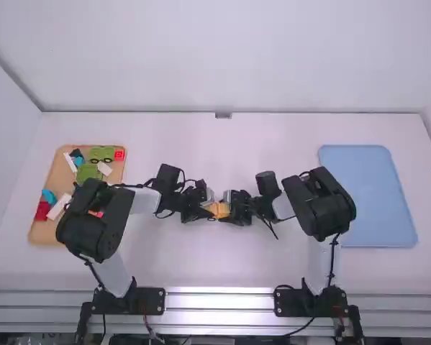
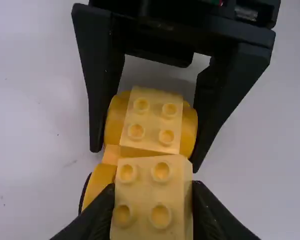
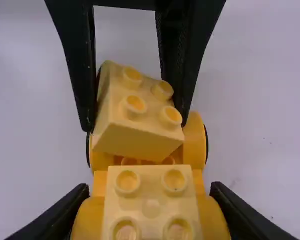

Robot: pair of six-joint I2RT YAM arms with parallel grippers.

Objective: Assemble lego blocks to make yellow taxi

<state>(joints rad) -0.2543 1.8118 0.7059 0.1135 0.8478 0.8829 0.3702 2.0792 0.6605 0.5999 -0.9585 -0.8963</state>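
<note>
In the high view my left gripper (image 1: pixel 204 209) and right gripper (image 1: pixel 233 208) meet mid-table at the orange-yellow wheeled base (image 1: pixel 219 216). In the left wrist view, my left gripper (image 2: pixel 152 192) is shut on a yellow 2x2 block (image 2: pixel 145 205) at one end of the base. A second yellow block (image 2: pixel 152 119) sits on the base's other end. In the right wrist view, my right gripper (image 3: pixel 148 192) is shut on that end of the wheeled base (image 3: pixel 193 142), across its rounded sides. The left gripper's block (image 3: pixel 139 116) is tilted over the base, with base studs showing beside it.
At the left, a tan tray (image 1: pixel 42 231) holds green wheeled pieces (image 1: pixel 89 173) and red, blue and white blocks. A blue tray (image 1: pixel 366 194) lies at the right, partly behind the right arm. Both arms reach toward the table's middle.
</note>
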